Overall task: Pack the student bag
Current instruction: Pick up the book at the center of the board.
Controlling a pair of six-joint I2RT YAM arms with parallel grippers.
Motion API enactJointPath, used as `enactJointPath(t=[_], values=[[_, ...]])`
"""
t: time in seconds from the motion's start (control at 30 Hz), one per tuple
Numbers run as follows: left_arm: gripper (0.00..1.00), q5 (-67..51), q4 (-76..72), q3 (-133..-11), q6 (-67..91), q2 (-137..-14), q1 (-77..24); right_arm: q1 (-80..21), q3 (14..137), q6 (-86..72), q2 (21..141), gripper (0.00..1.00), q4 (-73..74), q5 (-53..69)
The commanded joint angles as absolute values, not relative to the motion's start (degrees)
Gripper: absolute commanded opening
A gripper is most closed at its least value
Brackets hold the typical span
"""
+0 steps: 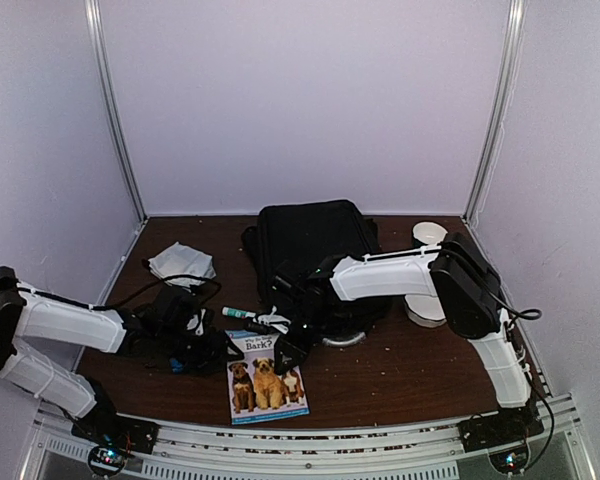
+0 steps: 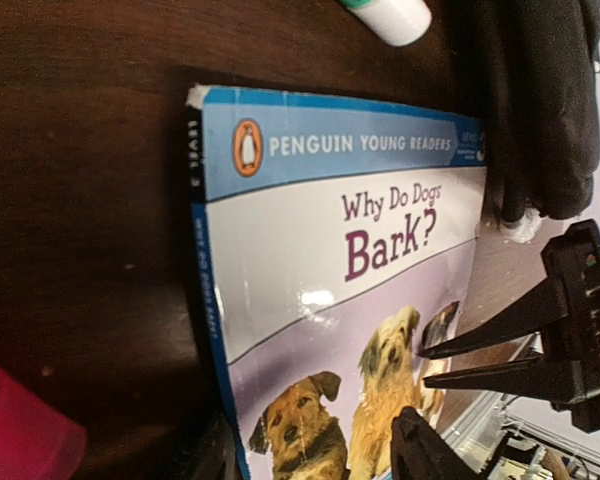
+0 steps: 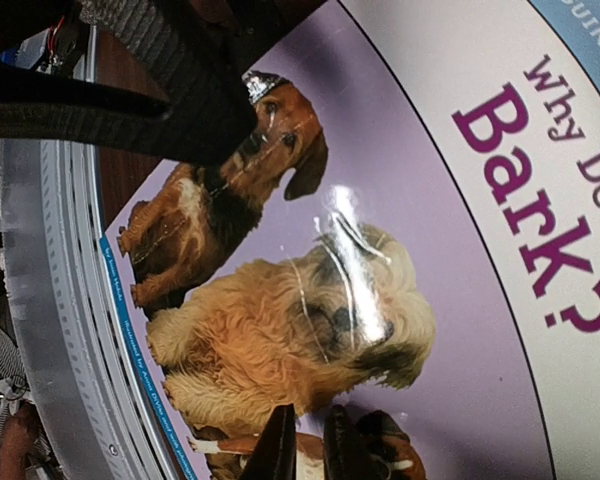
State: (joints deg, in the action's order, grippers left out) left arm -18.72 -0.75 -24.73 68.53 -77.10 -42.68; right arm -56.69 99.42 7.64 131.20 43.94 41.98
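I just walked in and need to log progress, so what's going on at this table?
Both arms are at the thin paperback children's book with dogs on its cover, which lies on the dark wooden table in front of the large black fabric backpack. The left gripper is open near the book's spine edge. The right gripper, jaws almost together, has its tips at the cover; whether it grips cannot be told. The book is not yet packed.

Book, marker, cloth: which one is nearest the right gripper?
The dog book: the right gripper hangs just over its cover. The marker and cloth lie farther back.
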Motion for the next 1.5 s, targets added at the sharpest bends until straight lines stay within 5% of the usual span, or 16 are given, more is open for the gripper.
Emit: enactJointPath(t=[0.0, 0.33, 0.73, 0.93, 1.17, 1.23, 1.47], values=[[0.54, -23.4, -10.6, -20.4, 70.0, -79.4, -43.4, -56.8, 98.6, 7.4, 135.9, 0.12, 45.8, 37.3], [0.44, -19.9, -15.7, -23.6, 59.6, -67.9, -43.4, -56.8, 98.9, 7.2, 136.3, 0.12, 45.9, 37.6], [0.42, -25.4, -24.0, -24.3, 63.8, -80.6, -43.4, -56.5, 98.9, 7.1, 136.6, 0.13, 45.9, 38.3], [0.32, -26.2, -25.5, -23.8, 64.8, -82.0, -43.4, -56.4, 98.8, 7.0, 136.5, 0.13, 45.9, 38.3], [0.15, -22.6, -14.6, -25.9, 59.0, -74.7, -43.2, -56.3, 99.0, 6.9, 135.6, 0.15, 46.2, 37.7], [0.01, -21.2, -9.6, -27.3, 56.1, -72.2, -43.1, -55.9, 99.5, 6.6, 133.4, 0.15, 47.2, 36.9], [0.0, -17.9, 19.5, -44.6, 35.4, -62.5, -42.8, -48.9, 104.8, 10.5, 113.8, 0.22, 54.9, 46.2]])
